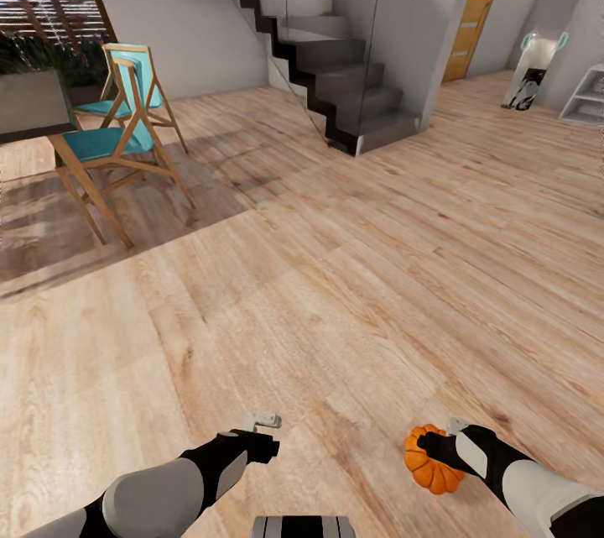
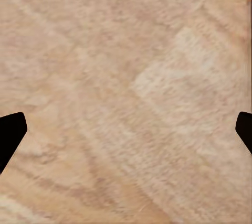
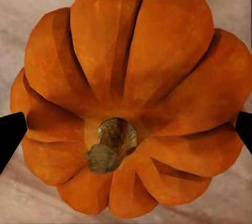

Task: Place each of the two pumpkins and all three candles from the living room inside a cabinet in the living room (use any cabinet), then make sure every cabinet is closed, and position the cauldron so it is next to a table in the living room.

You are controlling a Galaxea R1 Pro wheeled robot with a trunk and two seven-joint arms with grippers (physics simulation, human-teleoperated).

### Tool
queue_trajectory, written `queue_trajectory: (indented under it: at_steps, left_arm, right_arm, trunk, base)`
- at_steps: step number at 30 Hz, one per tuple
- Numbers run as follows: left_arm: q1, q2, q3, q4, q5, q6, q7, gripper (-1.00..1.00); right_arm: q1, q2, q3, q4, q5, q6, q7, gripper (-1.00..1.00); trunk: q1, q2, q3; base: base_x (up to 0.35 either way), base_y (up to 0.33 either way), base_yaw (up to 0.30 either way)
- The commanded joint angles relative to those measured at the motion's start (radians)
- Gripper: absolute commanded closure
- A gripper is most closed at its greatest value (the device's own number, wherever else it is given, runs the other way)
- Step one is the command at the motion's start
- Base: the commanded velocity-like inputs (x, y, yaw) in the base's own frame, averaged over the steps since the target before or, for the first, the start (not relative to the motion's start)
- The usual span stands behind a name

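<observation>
Right claw (image 1: pixel 438 442) grips pumpkin (image 1: pixel 429 462) above bare plank floor (image 1: pixel 335 286).

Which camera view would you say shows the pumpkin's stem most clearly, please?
The right wrist view: the pumpkin sits close up, its stem facing the camera. The head view gives a small pumpkin partly behind the right gripper, stem unseen.

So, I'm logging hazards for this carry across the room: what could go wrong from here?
1. The right gripper holds the ribbed orange pumpkin with only the fingertips at its sides; its rounded body could slip out and roll over the light wood plank floor.
2. The cabinet isn't ahead; the grey staircase and turquoise wooden chairs are, so turning could clip them.
3. The left gripper is open and empty, so a drop goes uncaught.
</observation>
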Motion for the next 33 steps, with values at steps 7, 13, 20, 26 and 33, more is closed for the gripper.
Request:
queue_trajectory:
  at_steps: [7,13,20,26,33]
  left_arm:
    - [-0.030,0.000,-0.009,0.003,0.012,0.007,0.002,-1.00]
    - [-0.067,0.006,-0.010,0.007,0.073,0.009,0.012,-1.00]
    - [-0.067,0.034,-0.007,0.006,0.089,0.001,0.020,-1.00]
    - [-0.067,0.043,-0.004,0.005,0.092,0.000,0.019,-1.00]
    - [-0.067,0.061,0.006,0.005,0.121,0.000,0.010,-1.00]
  right_arm:
    - [0.000,-0.002,0.007,-0.033,-0.004,0.001,-0.004,1.00]
    - [0.000,0.005,0.006,-0.062,0.078,-0.039,-0.005,1.00]
    - [0.000,0.137,-0.006,-0.062,0.089,-0.153,-0.006,1.00]
    - [0.000,0.145,-0.006,-0.063,0.087,-0.152,-0.032,1.00]
    - [0.000,0.145,-0.006,-0.120,0.086,-0.222,-0.027,1.00]
  trunk:
    - [-0.003,0.001,0.026]
    - [-0.006,0.003,0.050]
    - [-0.009,0.004,0.077]
    - [-0.012,0.006,0.100]
    - [-0.015,0.007,0.127]
  base:
    - [0.000,0.000,0.000]
    - [0.000,0.000,0.000]
    - [0.000,0.000,0.000]
    - [0.000,0.000,0.000]
    - [0.000,0.000,0.000]
